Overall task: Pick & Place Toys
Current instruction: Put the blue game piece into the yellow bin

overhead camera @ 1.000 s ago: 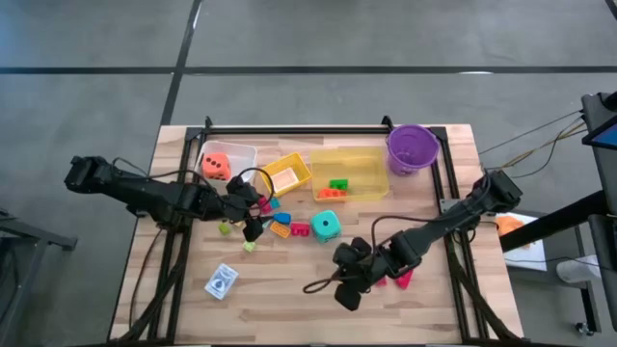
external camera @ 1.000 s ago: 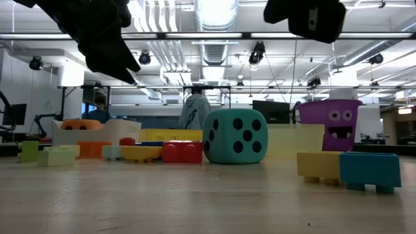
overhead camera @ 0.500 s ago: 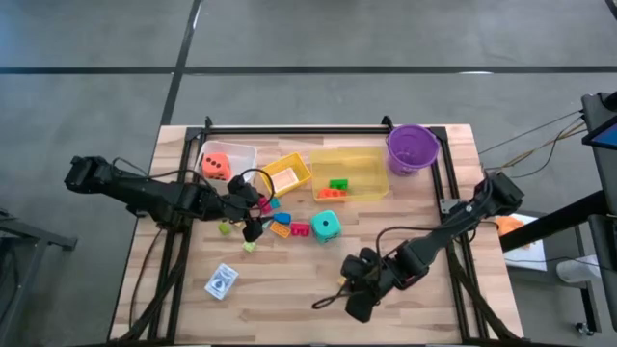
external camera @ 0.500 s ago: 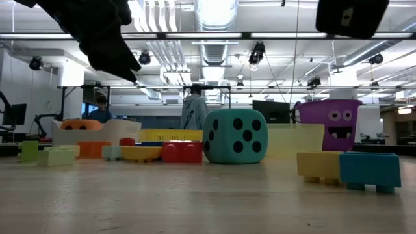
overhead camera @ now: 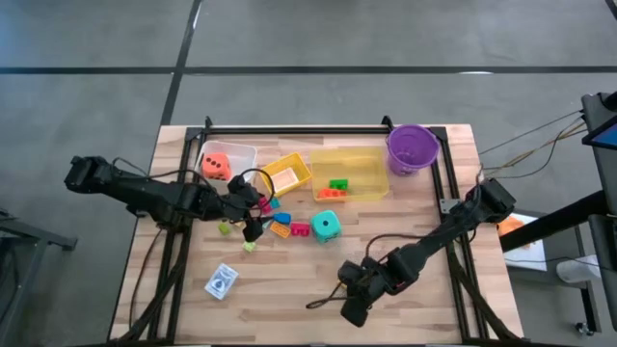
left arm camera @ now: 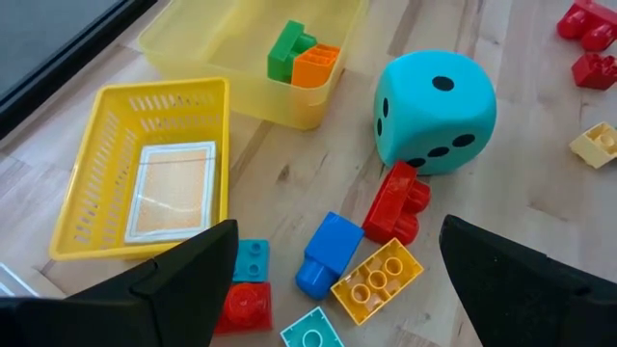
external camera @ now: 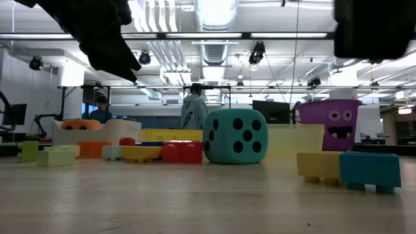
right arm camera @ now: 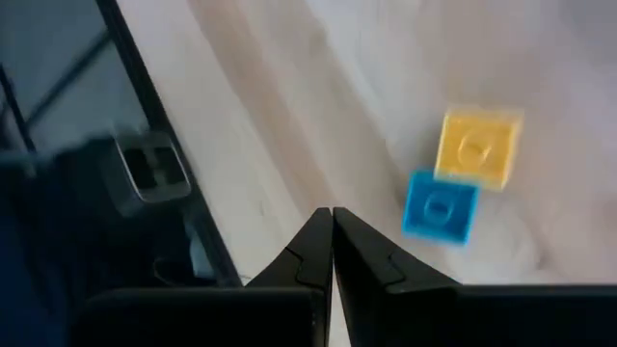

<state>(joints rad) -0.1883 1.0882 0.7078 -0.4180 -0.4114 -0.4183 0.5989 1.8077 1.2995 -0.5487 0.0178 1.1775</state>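
Observation:
My left gripper (overhead camera: 258,207) (left arm camera: 352,280) is open and empty, hovering over a cluster of bricks. Between its fingers a blue brick (left arm camera: 328,253), a yellow brick (left arm camera: 378,280) and a red brick (left arm camera: 397,204) lie on the table, with the teal die (left arm camera: 434,111) (overhead camera: 326,226) beyond them. My right gripper (overhead camera: 349,306) (right arm camera: 333,231) is shut with nothing showing between its fingertips. It hangs above the table's near right part, beside a yellow brick (right arm camera: 479,143) and a blue brick (right arm camera: 440,205). The orange die (overhead camera: 216,164) sits in a clear bin. The card box (overhead camera: 222,280) lies near the front left.
A yellow basket (overhead camera: 286,173), a yellow bin (overhead camera: 362,185) holding a green and an orange brick, and a purple bucket (overhead camera: 413,146) stand along the far side. More bricks lie near the left gripper (overhead camera: 231,229). A person stands in the room beyond the table (external camera: 194,110).
My right gripper has moved toward the table's near edge and come down, so it shows larger and lower in the low view. My left gripper and the toys have kept still.

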